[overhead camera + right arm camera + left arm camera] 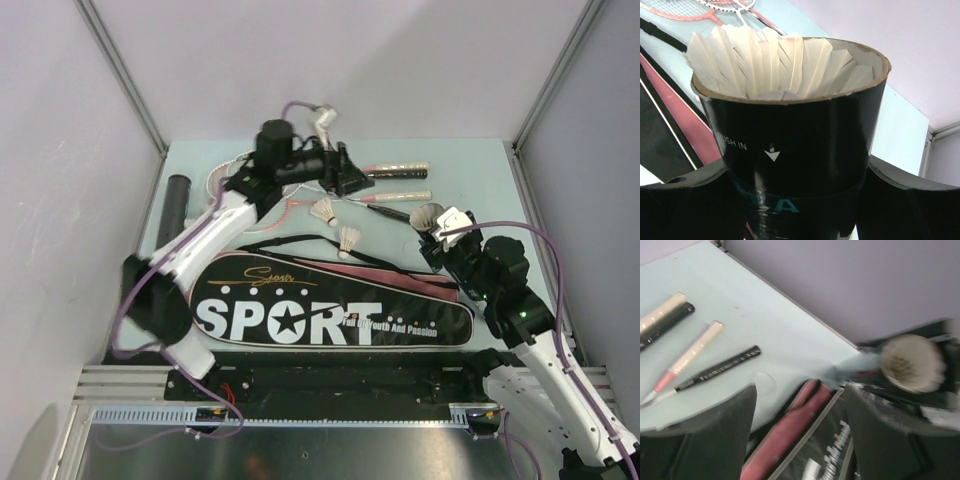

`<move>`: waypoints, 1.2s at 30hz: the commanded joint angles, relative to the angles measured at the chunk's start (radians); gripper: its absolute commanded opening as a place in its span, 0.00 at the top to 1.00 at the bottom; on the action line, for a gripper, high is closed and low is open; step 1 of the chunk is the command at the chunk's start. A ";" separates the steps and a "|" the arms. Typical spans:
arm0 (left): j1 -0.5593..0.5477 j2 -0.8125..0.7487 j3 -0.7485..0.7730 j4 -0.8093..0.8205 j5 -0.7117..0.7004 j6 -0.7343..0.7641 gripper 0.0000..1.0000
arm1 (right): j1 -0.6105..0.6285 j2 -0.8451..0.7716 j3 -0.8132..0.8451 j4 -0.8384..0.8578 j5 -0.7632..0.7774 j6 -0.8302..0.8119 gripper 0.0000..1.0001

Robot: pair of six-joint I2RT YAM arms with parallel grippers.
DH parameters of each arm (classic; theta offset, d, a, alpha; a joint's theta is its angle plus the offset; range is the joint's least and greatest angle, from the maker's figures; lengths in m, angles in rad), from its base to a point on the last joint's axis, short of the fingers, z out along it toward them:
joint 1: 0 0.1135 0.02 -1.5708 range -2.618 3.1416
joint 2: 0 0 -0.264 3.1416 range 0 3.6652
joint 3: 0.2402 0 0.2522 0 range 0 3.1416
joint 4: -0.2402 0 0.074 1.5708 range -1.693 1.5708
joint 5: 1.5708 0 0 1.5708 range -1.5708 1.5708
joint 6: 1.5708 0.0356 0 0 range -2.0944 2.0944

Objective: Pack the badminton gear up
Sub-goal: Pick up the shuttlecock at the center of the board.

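My right gripper (441, 240) (797, 202) is shut on a dark tube (795, 145) with teal print. The tube stands upright with white shuttlecock feathers (770, 65) filling its open top (431, 215). Two loose shuttlecocks (323, 210) (348, 240) lie on the table between the arms. My left gripper (350, 178) (801, 390) is open and holds nothing, hovering by the racket handles (397, 171) (692, 352). The racket heads (228, 182) lie at the far left. A second dark tube (175, 208) lies by the left wall.
The long black "SPORT" racket bag (330, 312) (790, 435) with a red edge stretches across the near half of the table (470, 165), its black strap looping toward the shuttlecocks. Walls close in on the left, right and back.
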 commanded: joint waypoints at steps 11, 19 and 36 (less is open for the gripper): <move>-0.002 0.762 0.661 -0.812 -0.044 0.775 0.21 | -0.010 -0.068 0.048 -0.148 -0.075 -0.033 0.69; -0.014 0.755 0.570 -0.835 -0.049 0.809 0.35 | -0.011 -0.071 0.048 -0.166 -0.096 -0.027 0.70; -0.040 0.410 0.645 -0.761 -0.213 0.358 1.00 | 0.024 0.069 0.044 -0.103 -0.030 -0.033 0.72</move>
